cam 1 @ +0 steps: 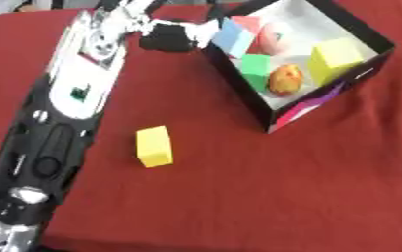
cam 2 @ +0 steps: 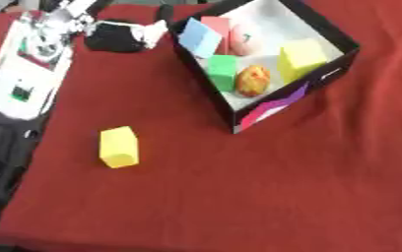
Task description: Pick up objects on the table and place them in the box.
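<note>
My left arm reaches up the left side, and its hand (cam 1: 175, 36) is at the left rim of the black box (cam 1: 237, 87). The open fingers are near a light blue block (cam 1: 233, 36), which is tilted over that rim. Inside the white-floored box lie a red block (cam 1: 249, 23), a pink round thing (cam 1: 276, 38), a yellow block (cam 1: 335, 55), a green block (cam 1: 256, 67) and an orange-red fruit (cam 1: 285, 78). A yellow block (cam 1: 154, 146) lies alone on the red cloth, below the hand and left of the box. My right hand does not show.
The red tablecloth (cam 1: 265, 197) covers the table; its front edge runs along the bottom and its left edge lies under my arm. The box sits askew at the upper right, with a colourful patch on its near wall (cam 1: 315, 104).
</note>
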Controlling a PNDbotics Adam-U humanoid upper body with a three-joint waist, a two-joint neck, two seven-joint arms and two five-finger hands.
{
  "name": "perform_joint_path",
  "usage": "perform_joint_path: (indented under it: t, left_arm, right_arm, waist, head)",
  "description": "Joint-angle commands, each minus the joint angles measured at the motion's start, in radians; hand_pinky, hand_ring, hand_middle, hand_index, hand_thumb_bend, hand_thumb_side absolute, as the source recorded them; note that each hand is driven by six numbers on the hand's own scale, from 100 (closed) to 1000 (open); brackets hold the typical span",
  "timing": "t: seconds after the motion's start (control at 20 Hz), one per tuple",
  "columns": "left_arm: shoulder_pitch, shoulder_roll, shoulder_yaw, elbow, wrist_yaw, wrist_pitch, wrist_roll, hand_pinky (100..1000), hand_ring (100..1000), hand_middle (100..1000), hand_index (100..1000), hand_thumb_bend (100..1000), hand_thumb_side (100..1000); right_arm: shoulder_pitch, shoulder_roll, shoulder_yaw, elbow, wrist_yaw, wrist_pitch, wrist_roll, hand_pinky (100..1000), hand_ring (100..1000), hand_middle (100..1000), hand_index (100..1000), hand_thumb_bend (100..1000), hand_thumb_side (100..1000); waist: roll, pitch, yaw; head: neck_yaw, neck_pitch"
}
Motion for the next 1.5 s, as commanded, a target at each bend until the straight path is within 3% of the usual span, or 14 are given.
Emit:
perform_joint_path:
  t: [0.05,0.35,0.55,0.6,0.65,0.95,1.05,1.1,1.15,1.2,1.5]
  left_arm:
    - [0.020,0.093,-0.013,-0.128,0.097,0.018,-0.042,815,776,711,855,100,355]
    - [0.141,0.176,-0.059,-0.205,0.170,0.031,-0.173,840,799,736,860,100,636]
    - [0.203,0.182,-0.074,-0.195,0.146,0.020,-0.247,853,809,744,858,100,725]
    - [0.218,0.182,-0.079,-0.189,0.135,0.016,-0.263,858,812,747,858,100,705]
    - [0.229,0.181,-0.082,-0.184,0.125,0.010,-0.276,861,814,749,857,100,757]
    - [0.267,0.179,-0.093,-0.155,0.046,-0.024,-0.291,902,833,756,852,100,628]
    - [0.280,0.186,-0.094,-0.141,0.031,-0.031,-0.289,909,828,756,872,100,427]
    - [0.286,0.187,-0.092,-0.134,0.025,-0.033,-0.286,897,808,751,892,100,241]
    - [0.291,0.187,-0.090,-0.128,0.021,-0.034,-0.285,897,808,751,892,100,241]
    - [0.295,0.187,-0.087,-0.121,0.020,-0.032,-0.283,900,801,750,886,138,121]
    - [0.313,0.184,-0.060,-0.122,0.090,0.036,-0.243,937,821,763,880,115,110]
  right_arm:
    - [0.012,-0.036,-0.014,-0.023,0.028,-0.005,-0.012,1000,722,653,733,100,506]
    - [0.030,-0.033,-0.008,-0.023,0.057,-0.007,-0.017,1000,721,652,732,100,499]
    - [0.038,-0.018,-0.005,-0.023,0.077,-0.012,-0.015,1000,721,651,732,100,492]
    - [0.042,-0.013,-0.004,-0.023,0.083,-0.014,-0.015,1000,720,651,732,100,470]
    - [0.044,-0.008,-0.004,-0.023,0.091,-0.016,-0.015,1000,720,651,732,100,488]
    - [0.045,0.014,0.004,-0.023,0.127,-0.004,-0.006,1000,717,648,730,100,485]
    - [0.045,0.016,0.005,-0.023,0.132,0.000,-0.006,1000,715,646,729,100,484]
    - [0.045,0.017,0.006,-0.023,0.135,0.001,-0.005,1000,715,645,728,100,479]
    - [0.045,0.018,0.007,-0.023,0.137,0.003,-0.004,1000,715,645,728,100,479]
    - [0.045,0.020,0.008,-0.023,0.139,0.005,-0.002,1000,714,644,728,100,474]
    - [0.044,0.030,0.011,-0.023,0.154,0.012,0.007,1000,712,641,726,100,476]
  waist:
    - [-0.001,-0.032,0.010]
    - [0.003,-0.040,0.029]
    - [-0.007,-0.041,0.028]
    - [-0.010,-0.040,0.028]
    - [-0.011,-0.039,0.029]
    - [-0.013,-0.033,0.032]
    - [-0.012,-0.033,0.032]
    - [-0.012,-0.033,0.033]
    - [-0.011,-0.032,0.033]
    - [-0.011,-0.032,0.034]
    - [-0.010,-0.028,0.033]
  head:
    - [-0.014,0.020]
    - [-0.051,0.042]
    - [-0.083,0.040]
    - [-0.093,0.037]
    - [-0.101,0.034]
    - [-0.116,0.020]
    - [-0.112,0.023]
    - [-0.109,0.026]
    - [-0.107,0.028]
    - [-0.103,0.028]
    - [-0.088,0.031]
